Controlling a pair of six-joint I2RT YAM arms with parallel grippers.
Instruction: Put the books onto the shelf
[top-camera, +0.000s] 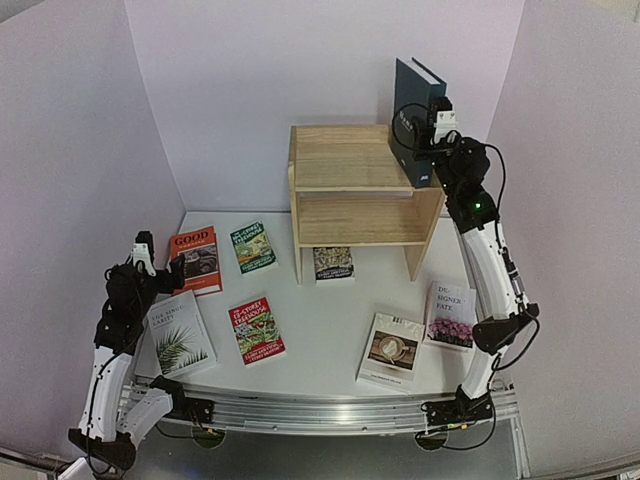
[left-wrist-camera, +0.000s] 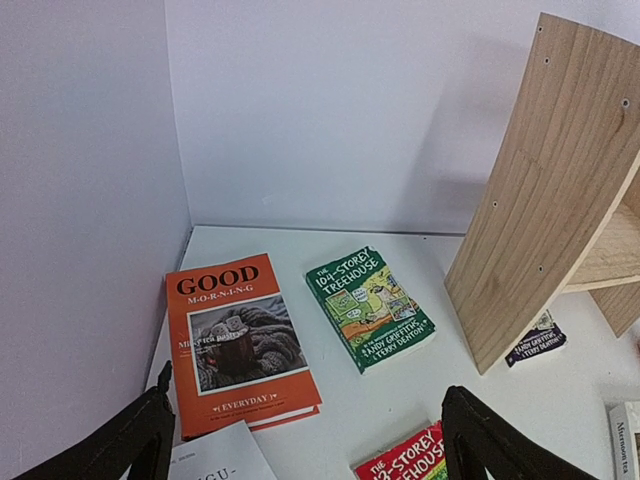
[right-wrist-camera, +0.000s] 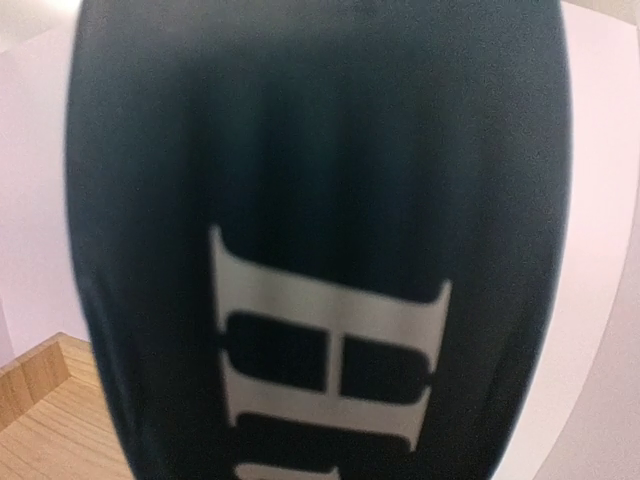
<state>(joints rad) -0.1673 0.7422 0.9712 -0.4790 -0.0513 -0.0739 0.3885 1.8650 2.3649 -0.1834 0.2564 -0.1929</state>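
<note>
My right gripper (top-camera: 432, 138) is shut on the dark blue book (top-camera: 417, 115). It holds the book upright at the right end of the shelf's (top-camera: 350, 160) top tier. That book's spine (right-wrist-camera: 320, 240) fills the right wrist view and hides the fingers. The left gripper (left-wrist-camera: 305, 445) hangs open over the table's left side, with nothing between its fingers (left-wrist-camera: 135, 440). Ahead of it lie the orange GOOD book (left-wrist-camera: 240, 340) and a green paperback (left-wrist-camera: 370, 308). A red paperback (left-wrist-camera: 405, 462) lies just below.
A white plant book (top-camera: 178, 333), a coffee book (top-camera: 391, 350) and a flower book (top-camera: 451, 316) lie flat on the table. A dark paperback (top-camera: 333, 263) sits at the shelf's foot. The shelf's side panel (left-wrist-camera: 545, 200) rises to the right of the left gripper. Purple walls close in on three sides.
</note>
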